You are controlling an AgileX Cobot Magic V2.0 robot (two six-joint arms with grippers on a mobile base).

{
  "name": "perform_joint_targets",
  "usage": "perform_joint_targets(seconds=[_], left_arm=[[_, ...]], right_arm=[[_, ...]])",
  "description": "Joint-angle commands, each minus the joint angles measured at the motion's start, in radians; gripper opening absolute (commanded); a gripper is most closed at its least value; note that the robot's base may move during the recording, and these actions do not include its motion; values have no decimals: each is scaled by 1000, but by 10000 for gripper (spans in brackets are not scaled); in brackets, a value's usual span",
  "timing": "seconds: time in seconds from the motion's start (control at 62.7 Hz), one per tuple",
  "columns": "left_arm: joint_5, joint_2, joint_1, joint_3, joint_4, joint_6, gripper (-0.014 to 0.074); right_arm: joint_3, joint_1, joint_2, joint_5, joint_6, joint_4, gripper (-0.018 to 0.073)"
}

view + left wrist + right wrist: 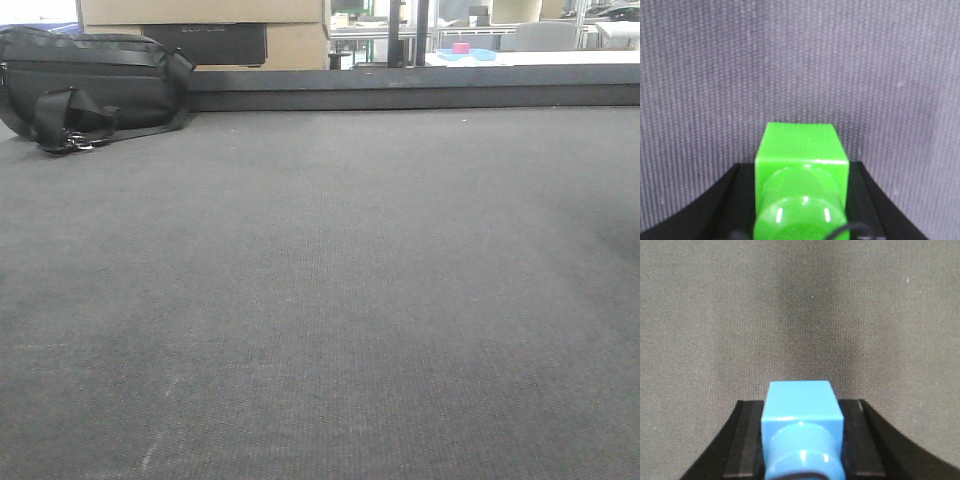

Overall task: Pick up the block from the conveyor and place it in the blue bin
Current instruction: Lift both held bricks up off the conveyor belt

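The conveyor point(330, 300) fills your front view, with a black bag point(90, 85) lying at its far left edge; no arm shows there. Close over the belt, your left gripper point(801, 172) has its jaws pressed on a green block point(801, 142), and your right gripper point(802, 412) pinches a blue block point(801, 400) the same way. I judge the grab done on both sides, with the carry in hand. Next you must find the blue bin. Only a small pale-blue tray point(480, 55) shows far beyond the belt, and I cannot tell whether that is it.
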Motion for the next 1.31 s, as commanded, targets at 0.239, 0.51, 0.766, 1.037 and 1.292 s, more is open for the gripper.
perform_joint_targets(seconds=[0.239,0.51,0.766,1.037,1.292], left_arm=[[74,-169,3,-128,-34,-6,-111],[-214,-404,1,7,-148,39,-111],[-606,-696,1,329,-193,39,-111],[-670,-988,14,504,-188,39,-111],[-664,-1171,14,509,-188,39,-111]], right_arm=[[-5,-3,-37,6,-2,28,-162],[122,-3,-130,-294,-19,28,-162],[463,-3,-339,-694,-19,28,-162],[618,-3,-619,-756,-19,28,-162],[618,-3,-817,-819,-19,28,-162]])
